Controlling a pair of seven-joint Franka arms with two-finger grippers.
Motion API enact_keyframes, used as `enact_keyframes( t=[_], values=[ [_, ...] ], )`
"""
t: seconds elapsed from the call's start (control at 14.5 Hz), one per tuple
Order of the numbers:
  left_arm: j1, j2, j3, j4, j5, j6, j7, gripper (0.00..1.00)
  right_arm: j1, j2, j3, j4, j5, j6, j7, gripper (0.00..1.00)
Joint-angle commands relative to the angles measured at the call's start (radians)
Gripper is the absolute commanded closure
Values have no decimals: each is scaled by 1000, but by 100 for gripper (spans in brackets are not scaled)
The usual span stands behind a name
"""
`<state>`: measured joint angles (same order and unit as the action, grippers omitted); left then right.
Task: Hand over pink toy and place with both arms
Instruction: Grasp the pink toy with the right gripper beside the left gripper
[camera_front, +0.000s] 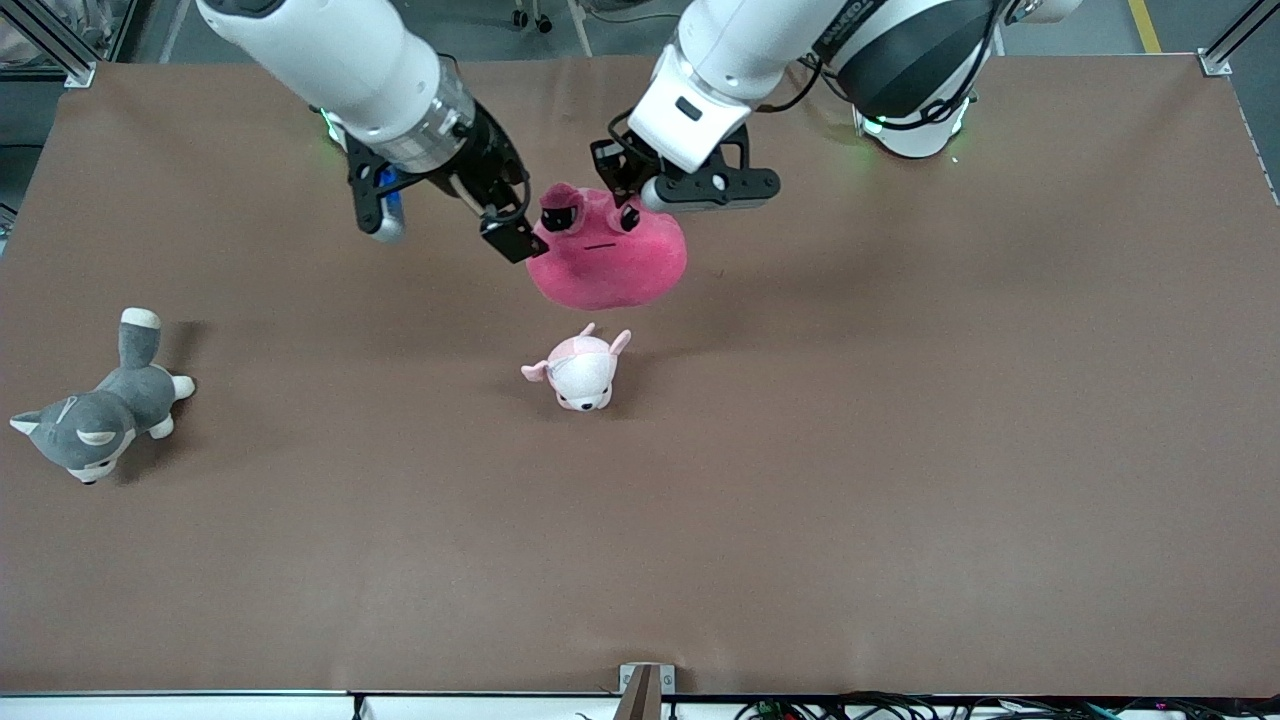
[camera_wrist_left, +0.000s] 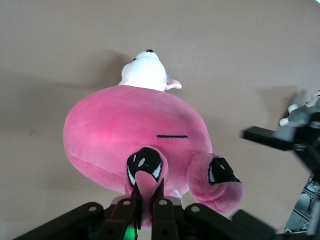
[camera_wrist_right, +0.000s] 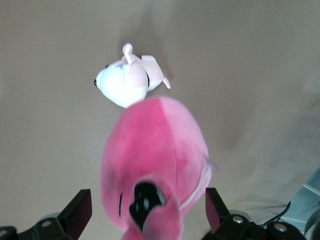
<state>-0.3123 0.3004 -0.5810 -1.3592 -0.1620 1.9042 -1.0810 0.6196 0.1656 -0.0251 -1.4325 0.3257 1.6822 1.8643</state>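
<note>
toy, the pink toy (camera_front: 608, 262), pinched by left tool (camera_wrist_left: 144, 204), right tool (camera_wrist_right: 145, 212) spread

Hot-pink toy (camera_front: 610, 265), black eyes; brown table (camera_front: 900, 450)

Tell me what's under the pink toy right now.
The pink toy hangs in the air, held by the left gripper. Below it are the brown table and the small pale pink plush; the table directly beneath is hidden.
</note>
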Motion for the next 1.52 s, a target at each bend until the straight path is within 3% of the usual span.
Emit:
enact_keyframes(
  t=[0.0,0.55,0.97,1.11,1.31,1.45],
  values=[
    [-30,29,4,35,-2,13,-19,100,32,-12,-13,-31,3,11,16,0],
    [-48,40,6,34,-1,15,-20,100,43,-15,-13,-66,-2,-9,3,3],
    [-47,39,6,34,1,13,-20,100,31,-18,-16,-83,-42,-47,-40,16],
    [-47,40,6,34,1,13,-20,100,29,-23,-16,-88,-40,-47,-47,34],
    [-47,39,6,34,1,13,-19,100,29,-24,-16,-85,-34,-41,-47,77],
    [-47,40,6,34,1,13,-20,100,29,-24,-16,-83,-33,-36,-48,94]
  ],
)
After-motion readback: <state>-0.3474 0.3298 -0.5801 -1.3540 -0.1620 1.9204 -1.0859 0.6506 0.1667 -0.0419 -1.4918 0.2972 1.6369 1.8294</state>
